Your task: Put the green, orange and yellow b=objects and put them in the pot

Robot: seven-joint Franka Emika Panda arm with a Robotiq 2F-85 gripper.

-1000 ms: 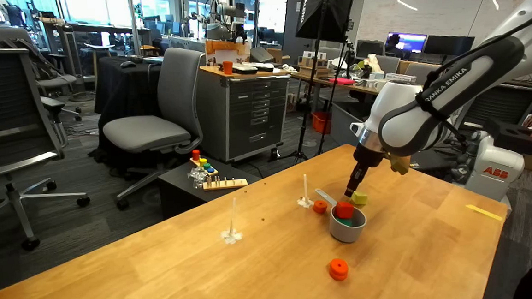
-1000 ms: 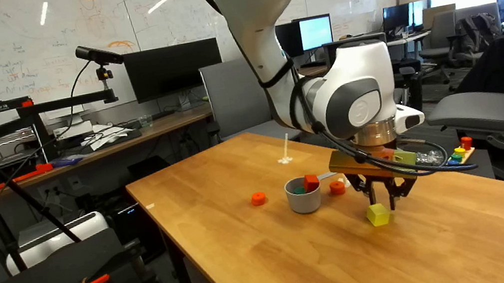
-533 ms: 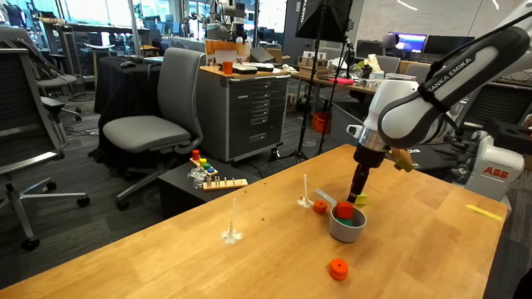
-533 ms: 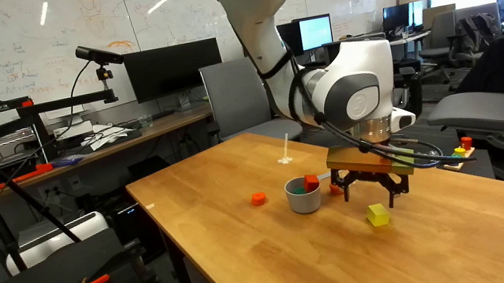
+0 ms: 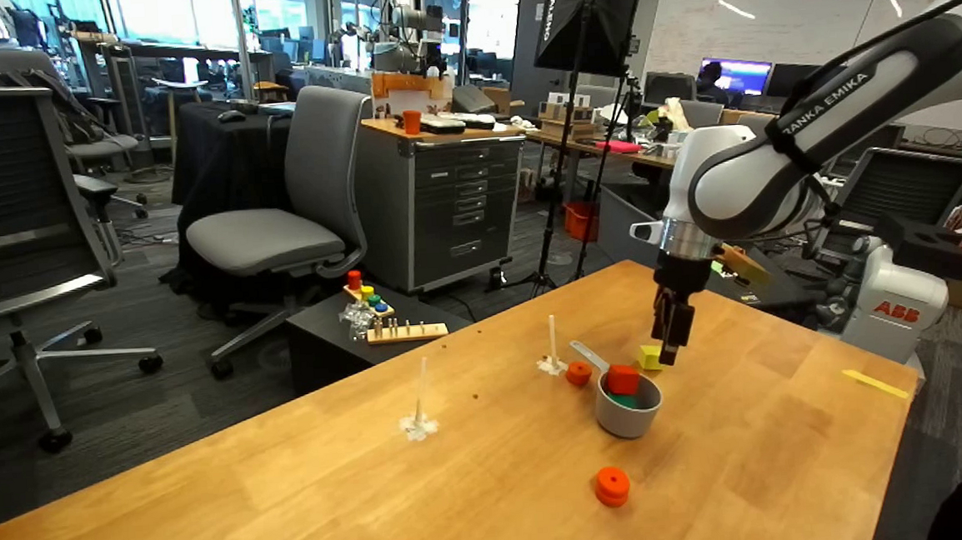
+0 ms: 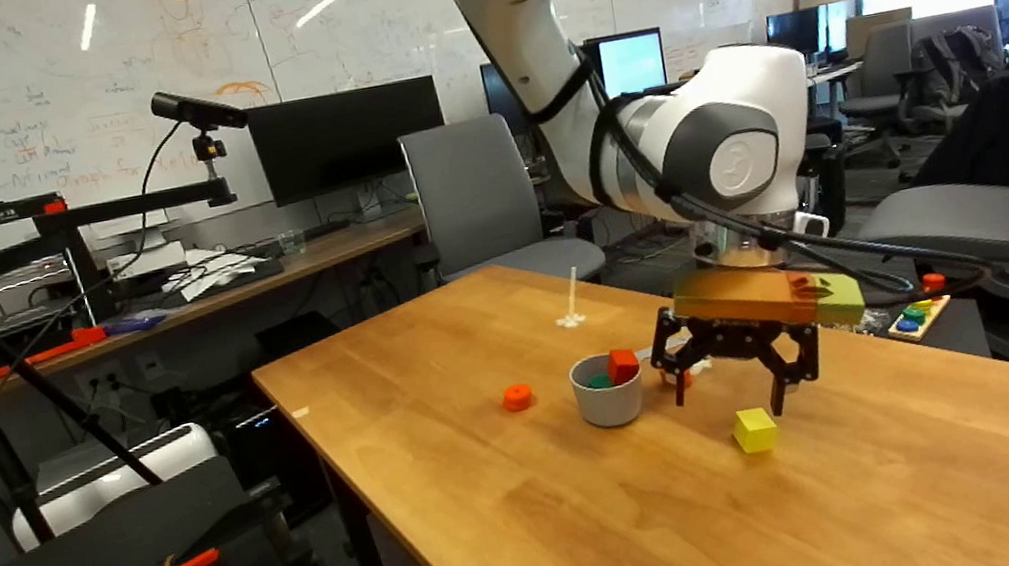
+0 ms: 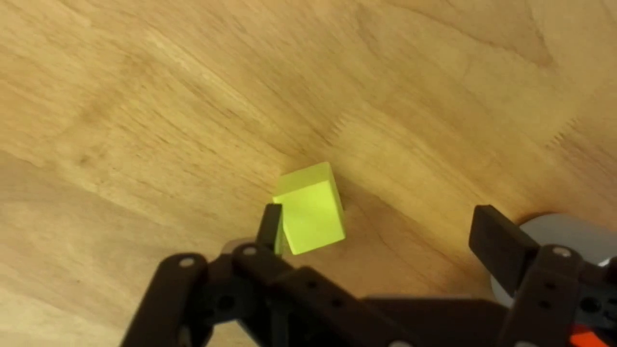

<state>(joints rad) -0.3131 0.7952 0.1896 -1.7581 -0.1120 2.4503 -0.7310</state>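
The yellow block (image 6: 755,431) rests on the table, to the side of the grey pot (image 6: 610,405). Inside the pot a green piece (image 5: 622,399) lies low, and an orange-red block (image 5: 621,380) leans on top, rising past the rim. My gripper (image 6: 730,397) hangs above the table by the yellow block, its fingers spread wide with nothing held. In the wrist view the yellow block (image 7: 313,212) appears beside the left finger (image 7: 270,226), within the gap's left part. The right finger (image 7: 503,246) partly covers the pot (image 7: 564,231) there.
An orange disc (image 5: 577,373) lies by the pot's handle (image 5: 589,355), close to an upright peg (image 5: 552,338). Two stacked orange discs (image 5: 612,486) sit on the pot's opposite side. Another peg (image 5: 422,395) stands farther along the table (image 5: 294,498).
The fingers have gone from close together to wide apart. My gripper has risen and drawn away from the yellow block, which stays on the table in nearly the same spot.
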